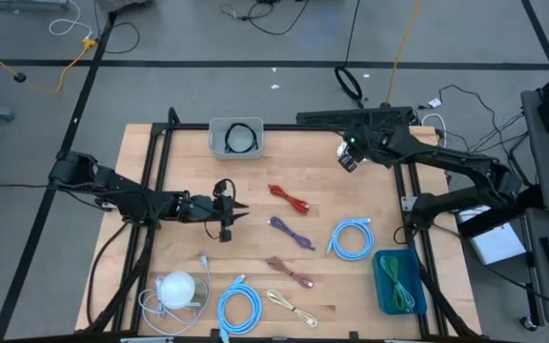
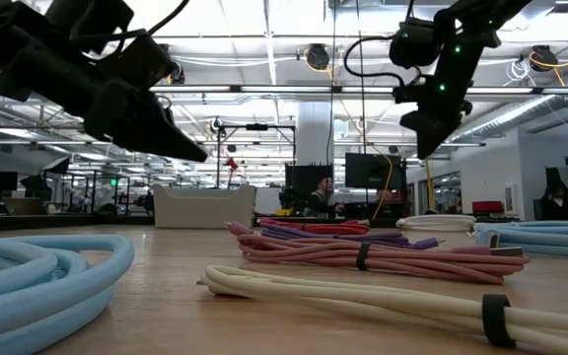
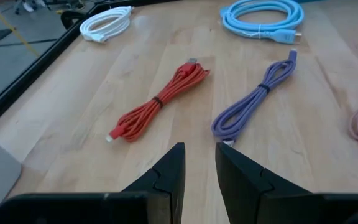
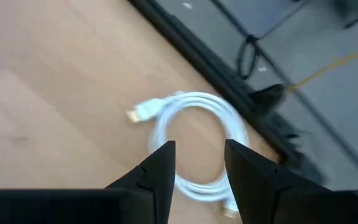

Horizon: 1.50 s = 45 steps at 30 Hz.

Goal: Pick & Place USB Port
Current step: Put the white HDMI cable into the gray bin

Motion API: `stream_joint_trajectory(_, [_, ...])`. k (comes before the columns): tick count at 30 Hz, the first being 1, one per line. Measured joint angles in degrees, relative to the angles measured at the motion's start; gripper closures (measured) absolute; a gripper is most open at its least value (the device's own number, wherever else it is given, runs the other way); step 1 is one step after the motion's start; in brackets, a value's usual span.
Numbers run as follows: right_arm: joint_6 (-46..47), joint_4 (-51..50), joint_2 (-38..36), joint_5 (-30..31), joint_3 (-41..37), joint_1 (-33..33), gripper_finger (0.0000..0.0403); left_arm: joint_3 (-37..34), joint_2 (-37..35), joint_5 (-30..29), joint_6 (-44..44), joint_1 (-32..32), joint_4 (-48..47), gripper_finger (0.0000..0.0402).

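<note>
Several bundled USB cables lie flat on the wooden table: red (image 1: 289, 198), purple (image 1: 292, 232), pink (image 1: 289, 271) and cream (image 1: 292, 307). My left gripper (image 1: 236, 217) hovers slightly open above the table's left middle, pointing right toward the red cable (image 3: 157, 102) and the purple cable (image 3: 253, 99). Its fingers show in the left wrist view, left gripper (image 3: 199, 168). My right gripper (image 1: 349, 157) is raised near the far right, open, right gripper (image 4: 199, 168), above a white coiled cable (image 4: 197, 143). Both grippers hang high in the low view: left gripper (image 2: 195, 153), right gripper (image 2: 427, 138).
A grey bin (image 1: 236, 138) at the far edge holds a black cable. A teal bin (image 1: 396, 281) at the near right holds a green cable. Two light blue coils (image 1: 353, 238) (image 1: 239, 310) and a white coil (image 1: 179, 291) lie near. A black frame (image 1: 160, 162) borders the table.
</note>
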Motion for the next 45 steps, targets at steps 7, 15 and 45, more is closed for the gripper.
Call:
stream_joint_trajectory(7, [3.65, -1.94, 2.38, 1.51, 0.02, -3.41, 0.0273, 0.0, 0.0, 0.03, -0.14, 0.0, -0.06, 0.0311])
stream_joint_trajectory(15, [10.96, -4.55, 10.66, 5.41, 0.02, -7.89, 0.0273, 0.0, 0.0, 0.09, 0.52, 0.0, -0.13, 0.0311])
stream_joint_trajectory(45, [16.85, 0.42, 16.87, 2.51, -1.11, -17.23, 0.015, 0.07, -0.02, 1.66, 1.56, -0.61, -0.02, 0.0311])
